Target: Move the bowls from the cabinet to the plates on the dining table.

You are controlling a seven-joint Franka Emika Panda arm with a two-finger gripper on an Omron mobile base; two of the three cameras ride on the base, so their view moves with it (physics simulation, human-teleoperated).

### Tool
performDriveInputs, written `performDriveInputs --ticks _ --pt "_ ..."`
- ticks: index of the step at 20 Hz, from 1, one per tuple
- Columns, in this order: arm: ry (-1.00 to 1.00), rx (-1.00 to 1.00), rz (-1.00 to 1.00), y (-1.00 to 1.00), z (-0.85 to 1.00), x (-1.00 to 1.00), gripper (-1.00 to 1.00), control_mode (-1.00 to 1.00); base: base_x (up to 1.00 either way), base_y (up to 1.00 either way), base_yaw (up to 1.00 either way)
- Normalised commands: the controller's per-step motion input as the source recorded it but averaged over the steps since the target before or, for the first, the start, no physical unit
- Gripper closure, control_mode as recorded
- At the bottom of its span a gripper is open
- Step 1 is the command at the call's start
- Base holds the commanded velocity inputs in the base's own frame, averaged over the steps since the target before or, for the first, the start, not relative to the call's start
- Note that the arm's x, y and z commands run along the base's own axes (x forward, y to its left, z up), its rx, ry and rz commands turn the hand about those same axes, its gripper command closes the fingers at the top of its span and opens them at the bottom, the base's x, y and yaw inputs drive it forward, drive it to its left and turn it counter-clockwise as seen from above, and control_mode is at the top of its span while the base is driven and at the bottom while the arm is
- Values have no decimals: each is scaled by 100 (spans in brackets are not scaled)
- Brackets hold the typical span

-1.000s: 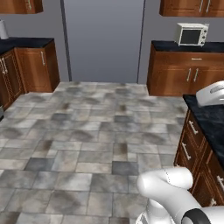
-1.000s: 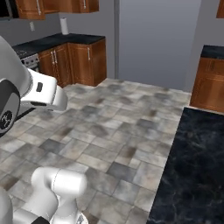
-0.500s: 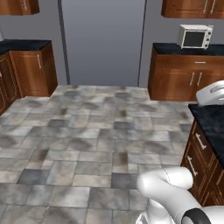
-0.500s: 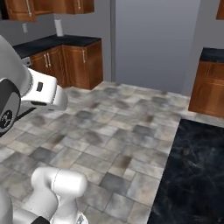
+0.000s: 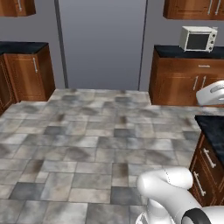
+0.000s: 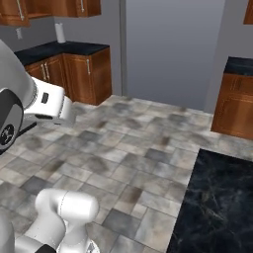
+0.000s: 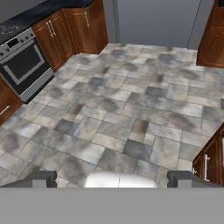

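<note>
Gripper (image 7: 112,179) is seen in the hand view with its two dark tips set wide apart and nothing between them; open tiled floor (image 7: 131,109) lies ahead of it. No bowl, plate or open shelf can be made out from here, so where the bowls stand cannot be told. A black marbled slab (image 6: 217,197) is cut off at the lower right of the right base view; whether it is the dining table or a counter cannot be settled. Wall cabinet doors (image 5: 192,8) are clipped by the top edge above a microwave (image 5: 197,38), their contents hidden. A stove (image 7: 22,61) is noted at the left of the hand view. Glazed or polished bowls are judged rigid, fairly light, slick and liable to chip; a hold across the rim wall, one finger inside and one outside, is judged soundest.
</note>
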Motion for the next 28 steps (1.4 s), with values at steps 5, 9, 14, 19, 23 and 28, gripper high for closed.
performDriveInputs --ticks 5,9,14,19,23,28 --pt "0 0 0 0 0 0 -100 100 62 12 -2" --pt "0 0 0 0 0 0 -100 100 60 16 -4" --pt "0 0 0 0 0 0 -100 100 58 20 -6" --pt "0 0 0 0 0 0 -100 100 61 24 -3" --pt "0 0 0 0 0 0 -100 100 61 25 -3" --pt "0 0 0 0 0 0 -100 100 61 25 -2"
